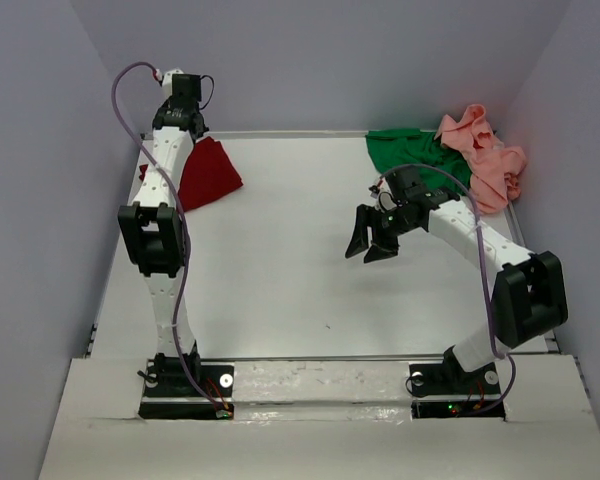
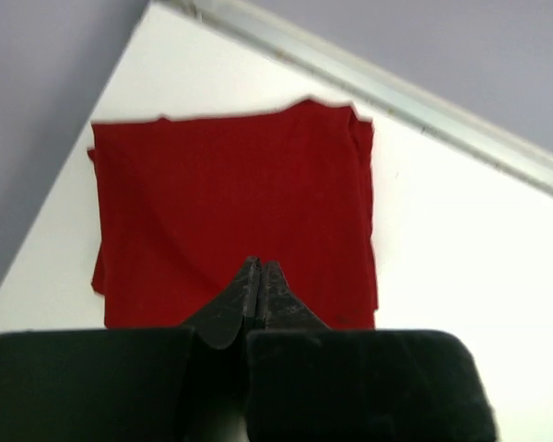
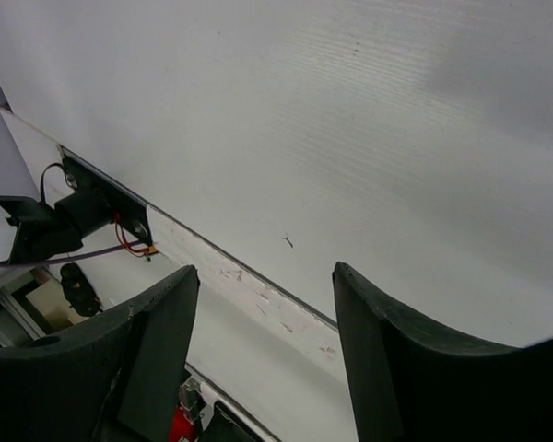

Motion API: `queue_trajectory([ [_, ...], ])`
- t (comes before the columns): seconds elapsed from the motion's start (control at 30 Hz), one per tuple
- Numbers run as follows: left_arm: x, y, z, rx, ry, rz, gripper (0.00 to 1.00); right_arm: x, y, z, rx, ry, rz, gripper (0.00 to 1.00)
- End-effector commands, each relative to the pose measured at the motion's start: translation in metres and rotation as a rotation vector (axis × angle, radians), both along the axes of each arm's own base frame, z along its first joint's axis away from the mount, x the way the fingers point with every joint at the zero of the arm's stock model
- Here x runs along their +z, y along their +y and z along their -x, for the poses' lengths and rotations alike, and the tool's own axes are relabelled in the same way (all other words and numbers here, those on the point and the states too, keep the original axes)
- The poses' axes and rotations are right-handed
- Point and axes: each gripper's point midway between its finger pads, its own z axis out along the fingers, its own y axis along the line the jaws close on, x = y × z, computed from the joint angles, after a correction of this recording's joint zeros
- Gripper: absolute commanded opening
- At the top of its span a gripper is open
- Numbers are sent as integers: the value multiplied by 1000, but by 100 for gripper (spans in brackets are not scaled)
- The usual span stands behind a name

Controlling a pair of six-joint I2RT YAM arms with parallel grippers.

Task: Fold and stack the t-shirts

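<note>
1 of 3 t-shirts looks folded; no stack yet.
The dark red t-shirt (image 2: pixel 230 203) lies flat as a neat squarish fold in the table's (image 1: pixel 280 260) far-left corner. I'd count that one done. The left gripper (image 2: pixel 259 265) sits over the red shirt's near edge, jaws pressed together with no cloth visibly pinched. The green t-shirt (image 1: pixel 405 155) is well apart from the red shirt, across the table to its right in the top view, spread loosely and unfolded. The salmon pink t-shirt (image 1: pixel 485 160) is farther from the red one again, crumpled and touching the green. The right gripper (image 3: pixel 264 270) hangs wide apart and empty, between the red shirt and the green one, nearer the green. My read is that green and pink both need folding, then all three need stacking.
</note>
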Motion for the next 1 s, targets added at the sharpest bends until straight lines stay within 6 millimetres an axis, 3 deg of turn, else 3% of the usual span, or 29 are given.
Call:
queue_trajectory([
  [0.0, -71, 5, 52, 54, 293, 111, 0, 5, 7, -9, 18, -29, -37, 65],
  [0.23, -151, -18, 102, 28, 576, 261, 0, 7, 10, -17, 28, -40, -43, 65],
  [0.3, -161, -21, 108, 36, 627, 290, 0, 8, 11, -17, 29, -44, -46, 65],
  [0.63, -180, -52, 110, 4, 649, 469, 0, 9, 12, -19, 24, -65, -57, 65],
  [0.67, -182, -51, 109, 13, 652, 465, 0, 9, 11, -18, 23, -64, -57, 65],
  [0.7, -185, -36, 107, 48, 647, 464, 0, 10, 11, -18, 21, -70, -59, 65],
  [0.97, -195, -10, 112, 136, 679, 412, 0, 13, 9, -16, 13, -85, -55, 65],
])
